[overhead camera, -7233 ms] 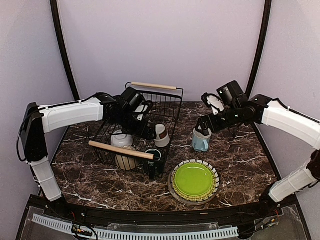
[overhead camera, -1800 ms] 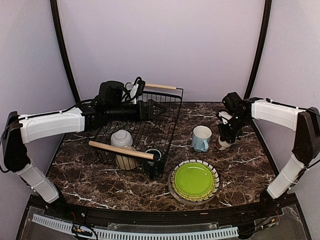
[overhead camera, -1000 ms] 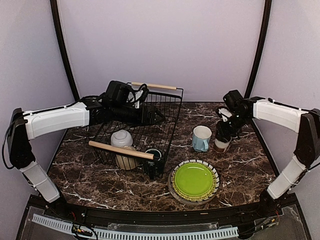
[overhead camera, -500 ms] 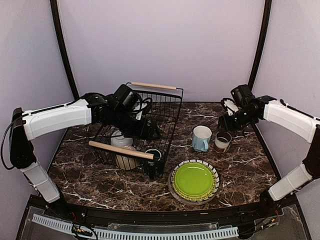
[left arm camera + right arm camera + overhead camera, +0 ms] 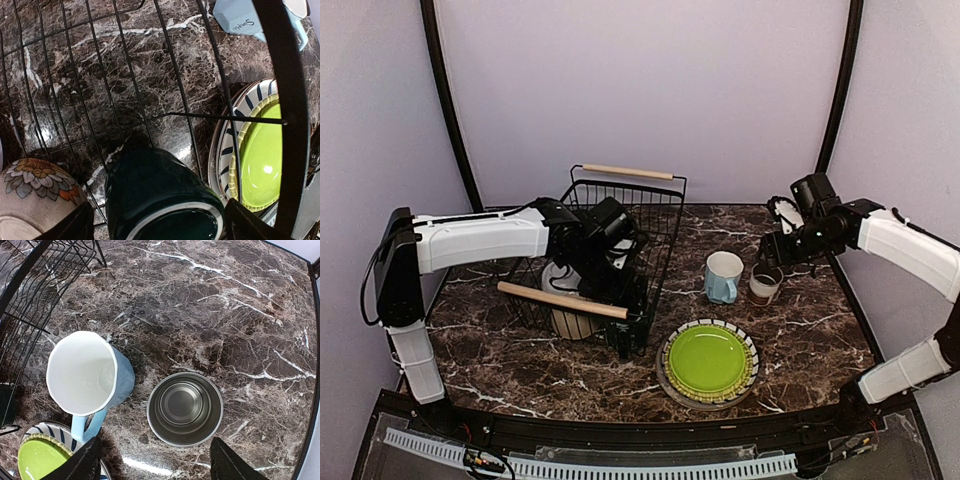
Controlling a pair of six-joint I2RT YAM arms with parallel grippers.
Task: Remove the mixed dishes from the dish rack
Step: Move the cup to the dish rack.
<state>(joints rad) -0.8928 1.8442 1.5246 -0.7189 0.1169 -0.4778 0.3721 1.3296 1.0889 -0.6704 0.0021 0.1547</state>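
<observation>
On the light blue mug [image 5: 239, 15], dark lettering [image 5: 245, 23] shows, illegible.

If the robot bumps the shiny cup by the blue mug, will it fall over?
It would probably slide rather than tip: the cup stands upright on the smooth marble table. Its inside looks like metal, so it likely won't break. If knocked over, its round wall could roll.

Table top [image 5: 240, 300]: dark veined stone, polished; I see glare spots on it.
Dish rack [image 5: 665, 225]: thin black wire, faint sheen.
Rack handle [image 5: 563, 300]: pale bare wood, matt.
Dark green mug [image 5: 155, 192]: very glossy glaze.
Light blue mug [image 5: 82, 370]: smooth, softly shiny.
Cup [image 5: 185, 409]: the inside looks like brushed metal to me.
Lime-green plate [image 5: 260, 160]: glossy.
</observation>
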